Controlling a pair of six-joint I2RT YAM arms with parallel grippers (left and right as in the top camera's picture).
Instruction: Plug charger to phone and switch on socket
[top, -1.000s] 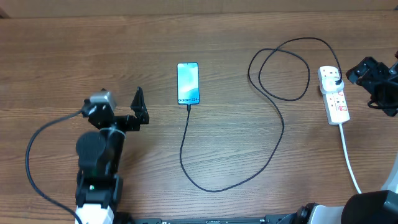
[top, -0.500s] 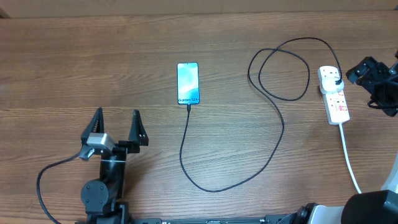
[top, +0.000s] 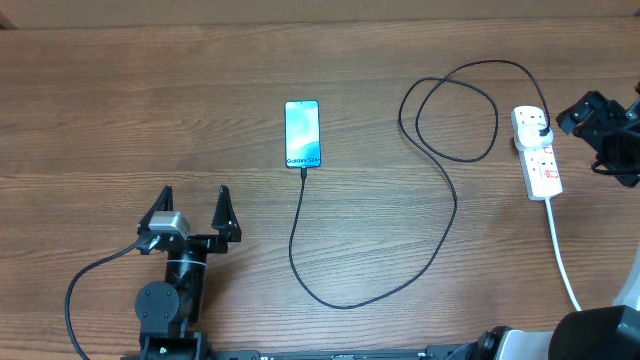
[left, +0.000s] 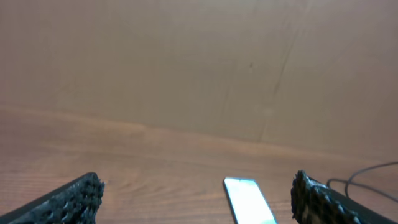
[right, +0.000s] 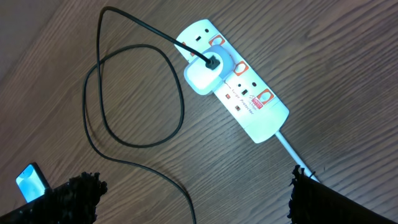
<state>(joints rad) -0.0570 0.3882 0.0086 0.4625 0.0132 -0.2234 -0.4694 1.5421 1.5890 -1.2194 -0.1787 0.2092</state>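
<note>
The phone (top: 303, 133) lies screen-up and lit at mid-table, also seen in the left wrist view (left: 249, 202) and the right wrist view (right: 31, 180). The black charger cable (top: 440, 240) meets the phone's near edge, loops across the table and ends in a white adapter (right: 205, 73) seated in the socket (top: 537, 152) (right: 249, 99). My left gripper (top: 190, 205) (left: 196, 200) stands open and holds nothing, near and left of the phone. My right gripper (top: 590, 118) (right: 196, 200) hangs open above the table just right of the socket.
The socket's white cord (top: 560, 255) (right: 289, 146) runs toward the near right edge. A coil of the charger cable (top: 450, 110) lies left of the socket. The left arm's own black cable (top: 85, 290) curls at the near left. A brown wall (left: 199, 62) rises behind the table.
My left arm has drawn back toward the near edge and turned, so its open jaws now face the far side. The right arm, phone, cable and socket have not moved.
</note>
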